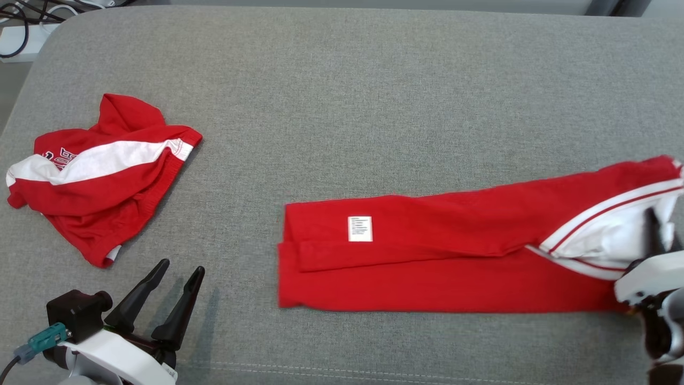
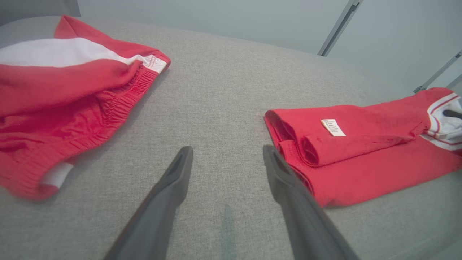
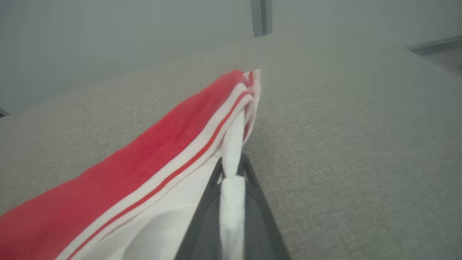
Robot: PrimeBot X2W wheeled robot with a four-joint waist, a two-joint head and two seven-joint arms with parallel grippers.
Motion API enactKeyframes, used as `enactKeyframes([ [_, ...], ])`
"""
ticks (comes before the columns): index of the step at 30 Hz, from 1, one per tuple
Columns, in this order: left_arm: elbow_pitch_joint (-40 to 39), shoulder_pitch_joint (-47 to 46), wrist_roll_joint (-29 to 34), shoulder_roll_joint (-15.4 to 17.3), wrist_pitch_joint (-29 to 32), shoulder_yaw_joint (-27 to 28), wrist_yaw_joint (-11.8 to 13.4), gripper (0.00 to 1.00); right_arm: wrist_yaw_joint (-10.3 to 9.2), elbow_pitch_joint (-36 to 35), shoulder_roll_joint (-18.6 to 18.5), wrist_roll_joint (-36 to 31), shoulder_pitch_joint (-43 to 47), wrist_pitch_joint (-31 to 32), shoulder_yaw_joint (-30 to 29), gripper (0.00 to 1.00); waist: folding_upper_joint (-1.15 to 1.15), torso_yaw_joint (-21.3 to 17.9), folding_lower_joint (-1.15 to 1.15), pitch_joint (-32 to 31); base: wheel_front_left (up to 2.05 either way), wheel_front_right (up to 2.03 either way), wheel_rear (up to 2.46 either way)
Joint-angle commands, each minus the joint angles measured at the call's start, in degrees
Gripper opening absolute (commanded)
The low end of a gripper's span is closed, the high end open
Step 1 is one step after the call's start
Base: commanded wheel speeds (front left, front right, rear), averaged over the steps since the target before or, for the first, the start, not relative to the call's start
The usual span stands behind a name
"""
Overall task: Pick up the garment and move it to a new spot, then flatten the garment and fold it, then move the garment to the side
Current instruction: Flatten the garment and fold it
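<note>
Your right gripper was clamped on a white fold at the right end of the long red garment, which lay folded lengthwise across the grey cushion. Your left gripper stood near its left end, fingers spread apart over bare cushion. Farther left lay a crumpled red-and-white cloth.
</note>
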Motion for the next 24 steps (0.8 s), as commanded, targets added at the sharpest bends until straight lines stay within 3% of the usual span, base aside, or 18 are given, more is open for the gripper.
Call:
enactKeyframes([
  [1, -1.1, -0.4, -0.6, 1.7, -0.3, 2.1, -0.2, 1.0, -0.19, -3.9, -0.7, -1.0, -1.9, 1.4, -0.2, 0.0, 0.0, 0.0, 0.0, 0.0, 0.0, 0.0, 0.0],
  [4, -1.2, -0.3, -0.6, 1.6, -0.3, 1.9, -0.2, 1.0, -0.19, -10.2, -0.7, -3.1, -1.4, 6.1, -2.7, 0.0, 0.0, 0.0, 0.0, 0.1, 0.0, 0.0, 0.0],
  [6, -1.2, -0.3, -0.6, 1.4, -0.3, 1.9, -0.2, 1.0, -0.19, -14.1, -0.7, -2.8, -0.6, 9.4, -1.3, 0.0, 0.0, -0.2, 0.0, 0.0, 0.0, 0.0, 0.0],
  [14, -1.0, -0.1, -0.5, 0.5, -0.3, 1.7, -0.2, 1.0, -0.19, -27.0, -0.7, 5.6, 5.3, 21.8, 15.2, 0.0, 0.0, -1.4, 0.0, -0.8, 0.0, 0.0, 0.0],
  [24, -0.5, -0.7, -0.5, -0.3, -0.3, 0.2, -0.2, 1.0, -0.19, -32.9, -0.7, 9.6, 6.1, 27.1, 29.4, 0.0, 0.0, -0.8, 0.0, -1.4, 0.0, 0.0, 0.0],
])
